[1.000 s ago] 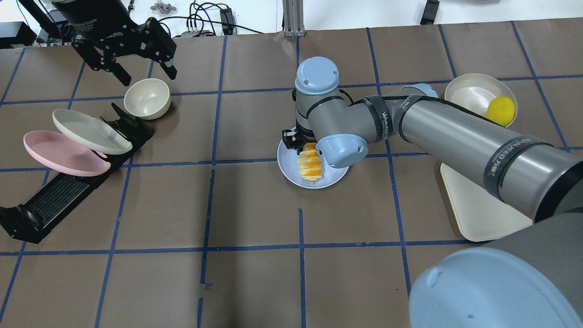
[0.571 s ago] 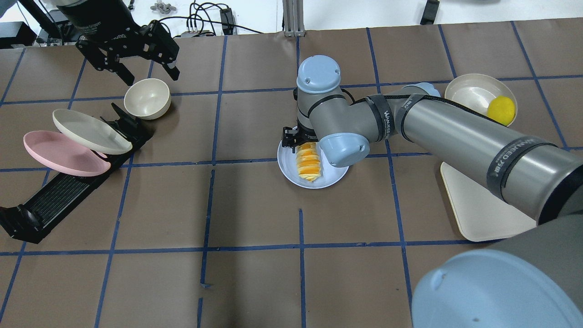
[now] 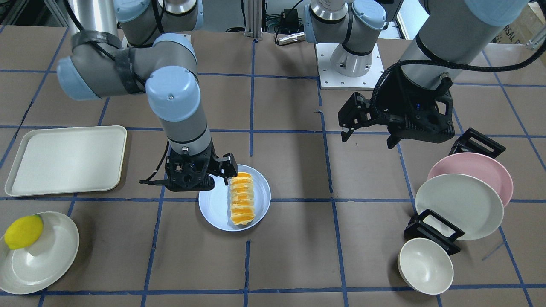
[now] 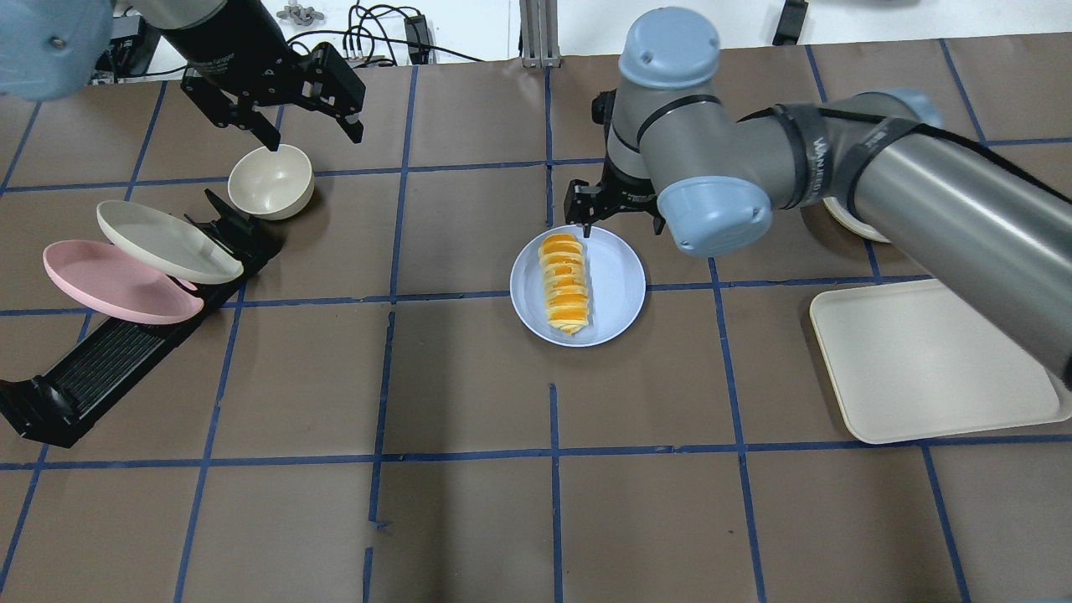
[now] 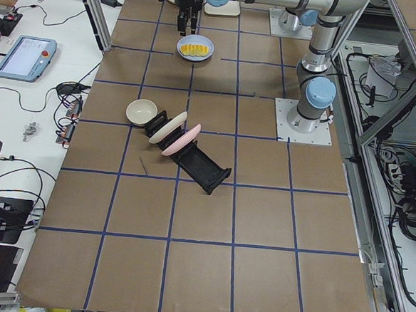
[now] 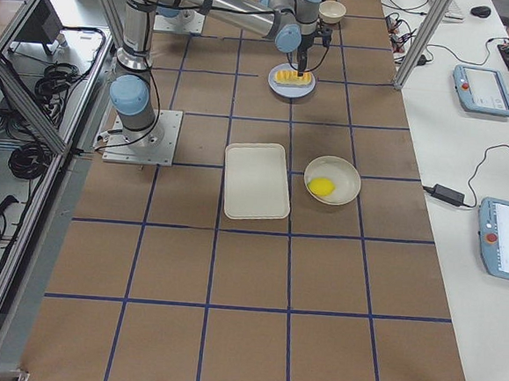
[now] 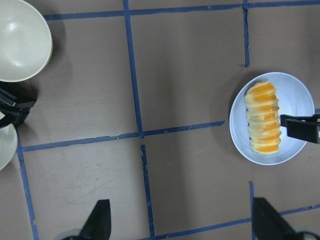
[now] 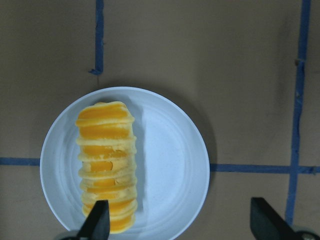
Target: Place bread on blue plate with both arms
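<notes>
The bread (image 4: pixel 564 285) lies lengthwise on the left half of the blue plate (image 4: pixel 620 285) at the table's middle; it also shows in the front view (image 3: pixel 242 198) and in the right wrist view (image 8: pixel 106 165). My right gripper (image 4: pixel 621 224) is open and empty, raised above the plate's far rim, with one fingertip (image 4: pixel 586 229) just past the bread's far end. It touches nothing. My left gripper (image 4: pixel 311 132) is open and empty, high over the far left of the table near a cream bowl (image 4: pixel 270 180). Its wrist view shows the bread (image 7: pixel 262 125) from afar.
A black rack (image 4: pixel 126 352) at the left holds a cream plate (image 4: pixel 167 241) and a pink plate (image 4: pixel 117 280). A cream tray (image 4: pixel 930 368) lies at the right. A cream dish (image 3: pixel 47 256) with a yellow lemon (image 3: pixel 23 232) sits beyond the tray.
My right gripper has let go of the bread, lifted and drawn back toward the far side; the bread stays on the blue plate. My left gripper has shifted to the right.
</notes>
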`<state>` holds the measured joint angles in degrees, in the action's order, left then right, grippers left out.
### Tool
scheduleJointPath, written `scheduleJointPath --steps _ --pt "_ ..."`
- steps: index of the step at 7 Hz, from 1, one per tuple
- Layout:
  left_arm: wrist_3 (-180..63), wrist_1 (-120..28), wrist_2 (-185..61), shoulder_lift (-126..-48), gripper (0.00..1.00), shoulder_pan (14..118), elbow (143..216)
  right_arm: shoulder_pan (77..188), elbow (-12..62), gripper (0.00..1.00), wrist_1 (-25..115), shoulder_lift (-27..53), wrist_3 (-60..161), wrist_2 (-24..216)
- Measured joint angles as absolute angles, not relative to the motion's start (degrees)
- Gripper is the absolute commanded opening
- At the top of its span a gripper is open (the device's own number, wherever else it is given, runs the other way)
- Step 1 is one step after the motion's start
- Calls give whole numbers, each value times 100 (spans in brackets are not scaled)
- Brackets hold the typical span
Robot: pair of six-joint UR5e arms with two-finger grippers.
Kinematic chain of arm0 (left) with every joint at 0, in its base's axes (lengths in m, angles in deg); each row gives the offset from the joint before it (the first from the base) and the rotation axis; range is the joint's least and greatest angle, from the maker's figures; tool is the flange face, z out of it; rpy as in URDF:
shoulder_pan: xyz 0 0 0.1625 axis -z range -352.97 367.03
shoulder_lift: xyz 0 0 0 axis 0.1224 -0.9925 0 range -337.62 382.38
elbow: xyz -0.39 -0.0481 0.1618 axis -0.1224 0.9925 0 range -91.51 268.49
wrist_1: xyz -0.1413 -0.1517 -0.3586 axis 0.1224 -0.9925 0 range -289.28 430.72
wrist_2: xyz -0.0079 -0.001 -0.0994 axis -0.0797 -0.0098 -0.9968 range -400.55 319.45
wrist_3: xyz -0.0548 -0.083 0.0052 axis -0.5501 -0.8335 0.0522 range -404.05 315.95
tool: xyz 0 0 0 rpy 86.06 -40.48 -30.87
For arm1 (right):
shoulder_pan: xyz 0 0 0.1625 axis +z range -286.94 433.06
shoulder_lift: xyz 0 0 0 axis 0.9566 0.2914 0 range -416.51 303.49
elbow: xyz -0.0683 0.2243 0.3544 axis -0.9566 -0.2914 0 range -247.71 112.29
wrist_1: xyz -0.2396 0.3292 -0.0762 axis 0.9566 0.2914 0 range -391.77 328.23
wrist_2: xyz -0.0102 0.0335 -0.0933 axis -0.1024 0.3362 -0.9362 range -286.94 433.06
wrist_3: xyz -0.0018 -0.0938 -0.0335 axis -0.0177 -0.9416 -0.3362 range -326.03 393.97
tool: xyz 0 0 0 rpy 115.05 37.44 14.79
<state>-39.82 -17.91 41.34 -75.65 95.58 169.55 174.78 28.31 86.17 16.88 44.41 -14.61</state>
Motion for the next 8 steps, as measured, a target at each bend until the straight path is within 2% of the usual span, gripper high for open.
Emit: scheduleJointPath --steps 2,5,8 --pt "-4077 -1718 4130 -7484 100 9573 17121 17356 2837 100 8236 2363 4148 -1533" --pt "-4037 -1703 4101 -7491 100 9545 17172 16677 2954 100 8728 3135 2245 -1947" --pt "-4025 -1700 4064 -7531 100 9504 17142 16082 3141 100 8770 3369 1940 -1454"
